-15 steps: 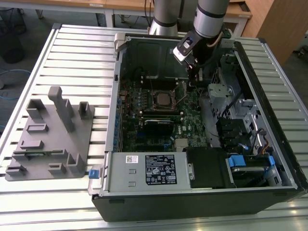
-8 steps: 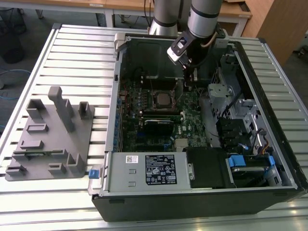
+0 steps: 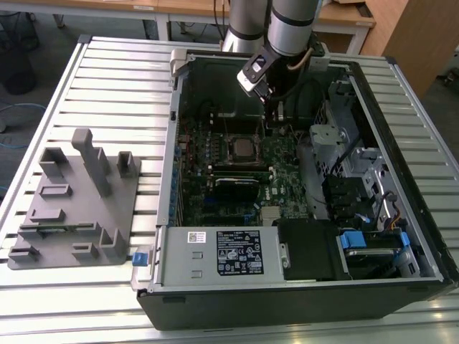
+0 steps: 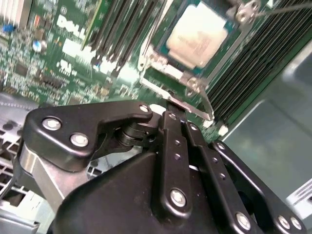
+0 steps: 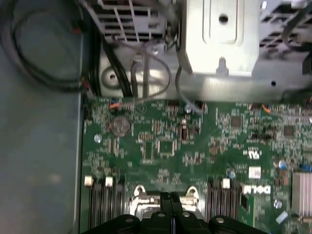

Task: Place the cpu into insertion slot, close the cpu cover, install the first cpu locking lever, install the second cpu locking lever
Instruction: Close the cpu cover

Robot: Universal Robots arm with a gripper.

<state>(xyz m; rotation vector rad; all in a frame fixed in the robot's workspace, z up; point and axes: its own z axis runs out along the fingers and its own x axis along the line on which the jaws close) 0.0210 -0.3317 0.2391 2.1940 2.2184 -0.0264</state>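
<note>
Inside the open black metal computer case (image 3: 287, 304): black two-fingered gripper (image 4: 178, 120), fingers pressed together with nothing visible between them, tips just beside the thin square silver metal cover frame (image 4: 192, 80). Small flat silver-grey square chip (image 4: 197, 36) seated in the square black-rimmed motherboard socket (image 3: 229, 149), that frame still open.

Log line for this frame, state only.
cpu: in insertion slot | cpu cover: still open | gripper: shut, at cover's edge
</note>
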